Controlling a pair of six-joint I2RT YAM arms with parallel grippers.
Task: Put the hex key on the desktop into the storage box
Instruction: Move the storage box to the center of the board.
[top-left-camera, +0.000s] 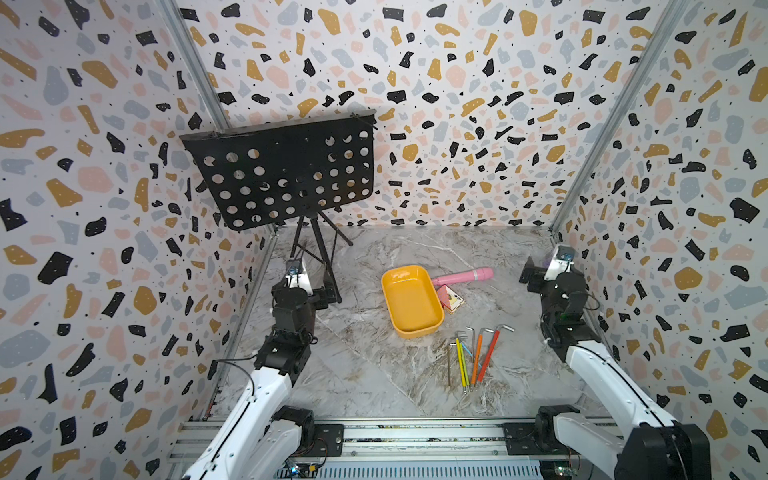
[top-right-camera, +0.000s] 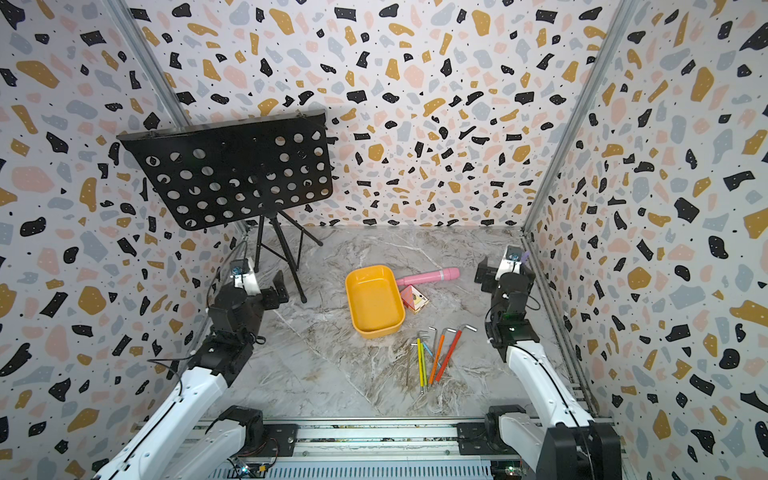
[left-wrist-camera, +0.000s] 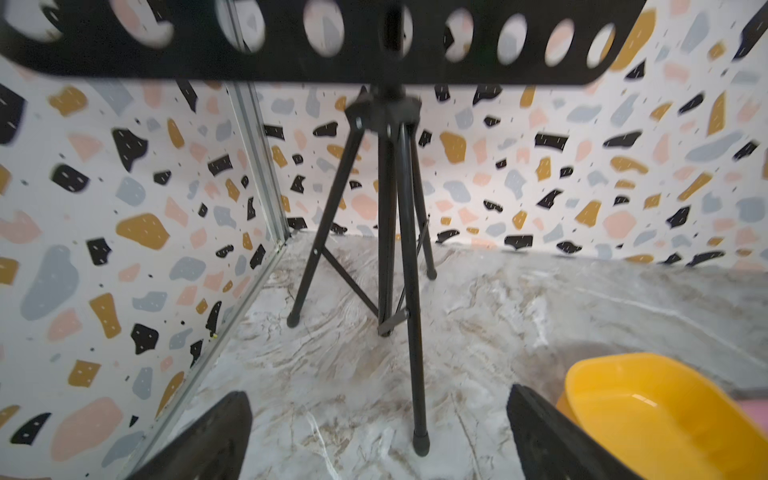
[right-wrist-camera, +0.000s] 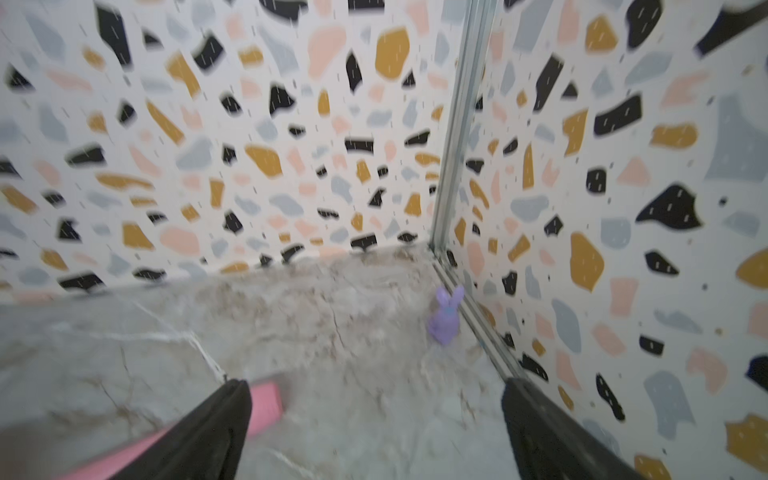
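**Both grippers open wide, hex keys on the desktop**

Look at both top views. Your hex keys (top-left-camera: 477, 358) lie flat in a small bunch on the desktop (top-left-camera: 365, 374). The red key (top-left-camera: 489, 355) is on the 3 o'clock side of the bunch. The yellow key (top-left-camera: 461, 365) is on the 9 o'clock side. Some thinner keys are mixed in, and you cannot count them well.

The storage box (top-left-camera: 409, 301) sits at about 11 o'clock from the bunch. The keys are near it, but all of them lie outside its walls.

A pink stick (top-left-camera: 463, 276) lies at 2 o'clock from the box, with one end right by the box wall. A little pyramid box (top-left-camera: 449, 298) sits at 3 o'clock, just beside the same wall.

Your left gripper (top-left-camera: 322, 293) hangs at 9 o'clock from the storage box, well apart from it. Its fingers are spread wide and hold nothing. Its wrist view shows the legs of the black music stand (top-left-camera: 286, 174) in front of it. The music stand is at 10 o'clock from the box, in the far corner.

Your right gripper (top-left-camera: 530, 274) hangs at 3 o'clock, close to the side wall. Its fingers are spread wide too, with nothing between them. Its wrist view is blurry. It shows a small purple bunny (right-wrist-camera: 445, 316) on the desktop by the wall corner.
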